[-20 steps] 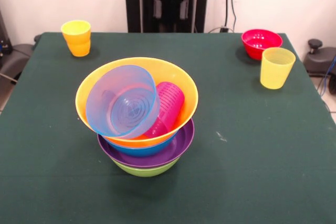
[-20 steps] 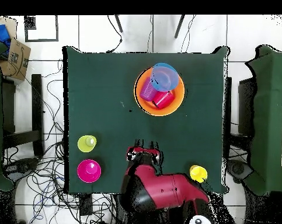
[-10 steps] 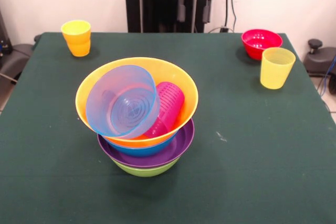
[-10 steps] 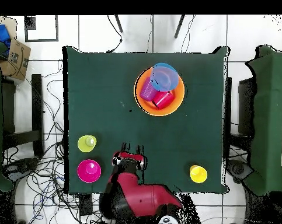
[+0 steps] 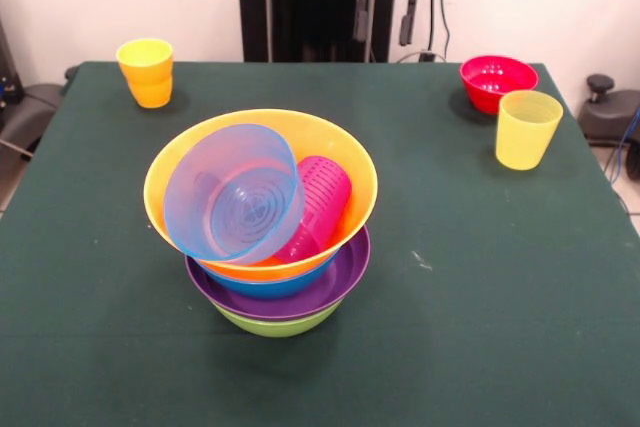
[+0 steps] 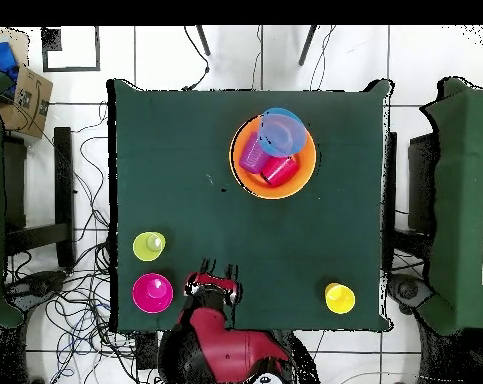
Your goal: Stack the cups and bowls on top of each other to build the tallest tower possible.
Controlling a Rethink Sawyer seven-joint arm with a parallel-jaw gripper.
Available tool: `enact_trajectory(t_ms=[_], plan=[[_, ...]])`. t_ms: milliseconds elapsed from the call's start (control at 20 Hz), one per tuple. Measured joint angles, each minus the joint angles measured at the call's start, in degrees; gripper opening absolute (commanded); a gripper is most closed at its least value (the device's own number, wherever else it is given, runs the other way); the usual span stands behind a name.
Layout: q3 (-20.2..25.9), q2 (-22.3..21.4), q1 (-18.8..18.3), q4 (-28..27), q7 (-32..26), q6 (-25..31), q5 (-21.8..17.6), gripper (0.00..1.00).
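The tower [image 5: 275, 322] stands mid-table: a green bowl at the bottom, then purple [image 5: 340, 275], blue, and the wide orange bowl [image 5: 345, 162] on top. Tilted inside the orange bowl are a translucent blue small bowl [image 5: 235, 195] and a pink cup [image 5: 318, 205] lying on its side. From overhead, a red cup [image 6: 278, 170] also lies in the orange bowl [image 6: 301, 184]. An orange-yellow cup [image 5: 146, 72], a pale yellow cup [image 5: 526, 129] and a red-pink small bowl [image 5: 497, 82] stand apart on the table. My gripper [image 5: 385, 37] hangs open and empty over the table's far edge, beside the red-pink bowl [image 6: 152, 292].
The green cloth table [image 5: 480, 277] ends close behind the red-pink bowl and the orange-yellow cup. In the overhead view the pale yellow cup [image 6: 149, 245] stands just beyond the red-pink bowl, and the orange-yellow cup [image 6: 339, 297] sits at the opposite corner. Cables and chairs ring the table.
The arm has swung sideways along the table's far edge, toward the red-pink bowl and pale yellow cup. The gripper stays open. Nothing on the table has moved.
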Motion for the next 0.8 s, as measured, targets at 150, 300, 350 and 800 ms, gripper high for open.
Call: enact_trajectory(t_ms=[150,300,350,800], plan=[[-0.57,2.07,0.24,0.0,0.0,-1.79,0.42,1.0],[-1.63,7.37,1.9,-0.01,0.04,-7.51,2.77,1.0],[-1.69,8.49,2.4,0.0,0.1,-8.82,3.44,1.0],[-0.47,17.01,7.82,0.98,4.35,-17.94,10.61,1.0]])
